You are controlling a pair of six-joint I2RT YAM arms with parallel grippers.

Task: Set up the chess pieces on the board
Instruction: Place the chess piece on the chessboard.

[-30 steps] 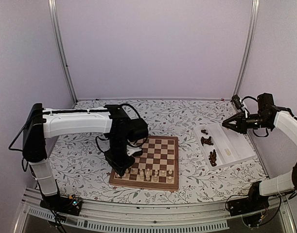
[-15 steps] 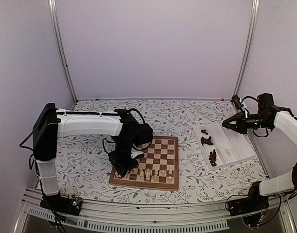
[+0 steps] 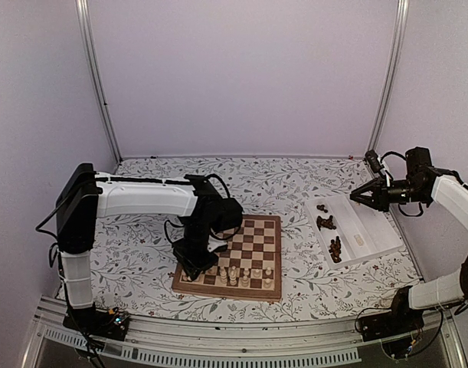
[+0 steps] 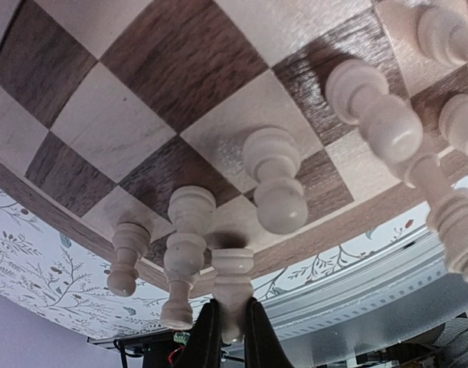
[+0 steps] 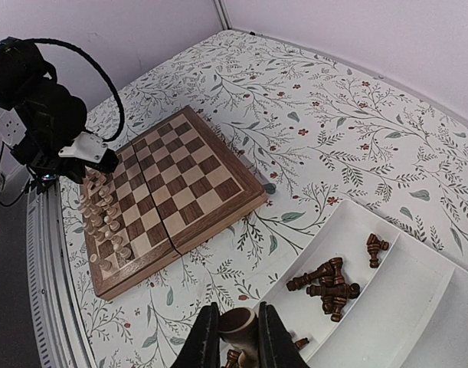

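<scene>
Over the near-left corner of the board [image 3: 253, 236], the left gripper [image 4: 232, 331] is pinched narrow on a pale chess piece [image 4: 232, 277]. It holds the piece at the corner square, beside other cream pieces [image 4: 273, 180] lined along that near edge. Well right of the board, the right gripper [image 5: 237, 341] hangs above the white tray [image 5: 425, 307] of dark pieces [image 5: 329, 287], closed around a light wooden piece [image 5: 237, 322]. Board and tray lie on the flowered tabletop [image 3: 295, 180].
</scene>
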